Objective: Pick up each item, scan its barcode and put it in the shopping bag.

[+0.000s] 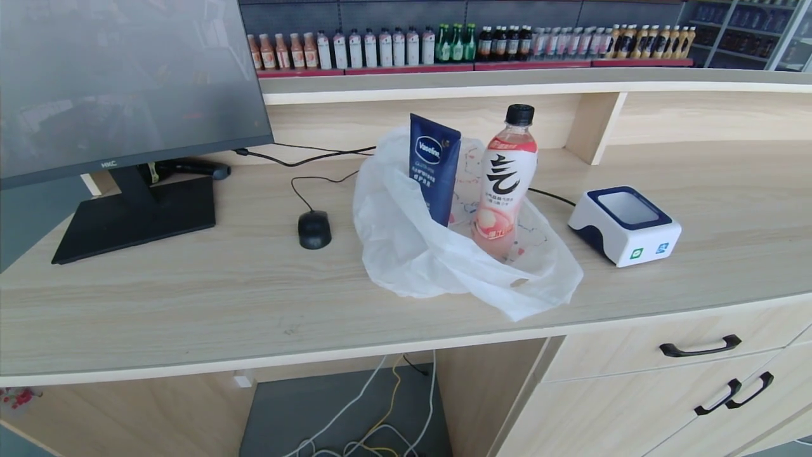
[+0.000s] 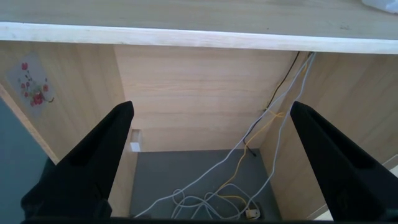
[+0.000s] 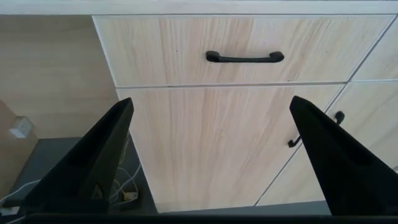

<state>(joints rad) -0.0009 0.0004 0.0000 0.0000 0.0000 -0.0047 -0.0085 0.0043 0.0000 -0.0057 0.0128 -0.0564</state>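
The left tool [image 2: 210,106] hangs with its jaws spread wide and nothing between them. It is below the front edge of the counter [image 2: 186,36], facing an open recess where loose cables [image 2: 261,143] trail down to the floor. The right tool [image 3: 210,99] is likewise wide open and empty, low in front of a drawer [image 3: 155,50] with a black handle [image 3: 244,58].

Above both tools, on the counter top, sits the white shopping bag [image 1: 406,254], slumped open. A blue tube [image 1: 434,168] and a pink bottle [image 1: 505,184] stand upright in it, side by side. The counter's edge lies between either tool and the bag.

On the right tool's side of the bag, just beside it, is the scanner [image 1: 625,225]. On the left tool's side lie a black mouse [image 1: 314,229] and, farther out, a monitor [image 1: 120,82]. Beyond the bag, a shelf of bottles [image 1: 469,43] lines the back.
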